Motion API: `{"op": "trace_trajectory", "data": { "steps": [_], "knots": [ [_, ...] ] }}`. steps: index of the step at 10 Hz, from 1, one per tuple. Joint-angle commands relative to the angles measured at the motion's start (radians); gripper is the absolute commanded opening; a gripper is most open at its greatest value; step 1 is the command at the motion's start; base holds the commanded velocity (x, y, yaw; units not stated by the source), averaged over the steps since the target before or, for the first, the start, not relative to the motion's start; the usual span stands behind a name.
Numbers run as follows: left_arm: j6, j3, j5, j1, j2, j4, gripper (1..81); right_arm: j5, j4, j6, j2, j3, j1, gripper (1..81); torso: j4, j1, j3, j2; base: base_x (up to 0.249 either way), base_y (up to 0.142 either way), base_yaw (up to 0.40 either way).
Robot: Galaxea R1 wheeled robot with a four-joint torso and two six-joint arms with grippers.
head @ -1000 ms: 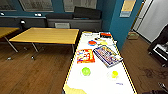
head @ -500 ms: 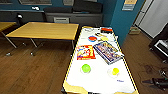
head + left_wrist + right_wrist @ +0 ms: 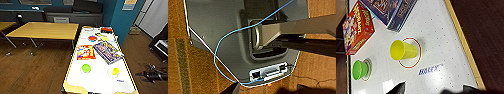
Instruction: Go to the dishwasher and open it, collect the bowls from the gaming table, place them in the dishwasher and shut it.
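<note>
Bowls, green [image 3: 85, 68] and yellow [image 3: 115, 71], upturned near gaming table [image 3: 100, 82] front edge, easy to reach; right gripper [image 3: 433, 87] spread wide above.

The right arm [image 3: 153, 75] comes in low at the head view's right edge, a dark jointed limb stretched out roughly level, its end toward the picture's left; its detail is too blurred to read; in the right wrist view two dark finger tips [image 3: 398, 88] jut in with a wide gap between them; in the left wrist view two dark tips [image 3: 231, 89] likewise stand well apart.
</note>
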Motion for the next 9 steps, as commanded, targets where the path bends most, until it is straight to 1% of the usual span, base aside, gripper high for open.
{"op": "trace_trajectory", "data": {
  "steps": [1,3,4,6,8,9],
  "knots": [
    [0.000,-0.004,0.061,-0.005,-0.002,-0.004,81.1,0.017,0.029,0.052,0.021,-0.085,0.132,81.1,0.000,0.000,0.000,0.000,0.000,0.000,0.000],
    [0.000,-0.010,0.061,-0.006,0.000,-0.008,81.1,0.080,0.029,0.076,0.073,-0.140,0.129,81.1,0.000,0.000,0.000,0.000,0.000,0.000,0.000],
    [0.000,-0.010,0.063,-0.006,0.000,-0.010,81.1,0.082,0.029,0.097,0.089,-0.159,0.132,81.1,0.000,0.000,0.000,0.000,0.000,0.000,0.000],
    [0.001,-0.019,0.063,-0.006,0.003,-0.010,81.1,0.082,0.028,0.153,0.145,-0.248,0.142,81.1,0.000,0.000,0.000,0.000,0.000,0.000,0.000],
    [0.000,-0.038,0.063,-0.006,0.012,-0.013,81.1,0.066,0.031,0.162,0.193,-0.319,0.160,81.1,0.000,0.000,0.000,0.000,0.000,0.000,0.000],
    [0.000,-0.048,0.063,-0.006,0.015,-0.014,81.1,0.060,0.034,0.185,0.214,-0.348,0.166,81.1,0.000,0.000,0.000,0.000,0.000,0.000,0.000]
  ]
}}
